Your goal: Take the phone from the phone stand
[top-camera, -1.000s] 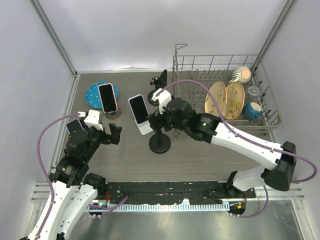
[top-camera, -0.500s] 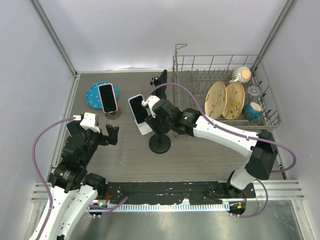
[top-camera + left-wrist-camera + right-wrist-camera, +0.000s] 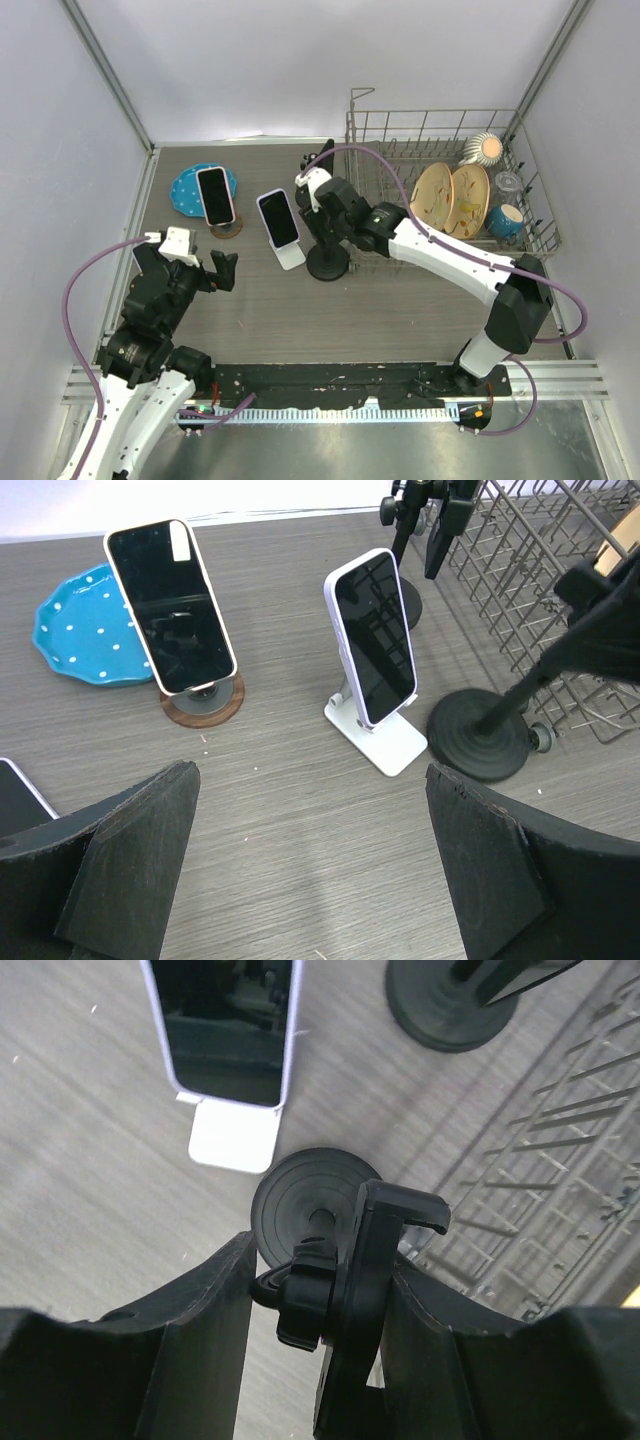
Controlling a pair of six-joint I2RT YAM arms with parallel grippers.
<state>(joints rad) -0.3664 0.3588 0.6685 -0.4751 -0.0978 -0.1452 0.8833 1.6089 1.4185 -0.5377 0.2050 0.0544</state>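
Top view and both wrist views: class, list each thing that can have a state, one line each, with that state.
white-stand phone: leaning in its stand, screen dark.
wooden-stand phone: leaning in its stand, screen dark.
black stand: cradle empty, gripped.
right gripper: shut on black stand.
left gripper: open, empty.
dish rack: loaded with plates.
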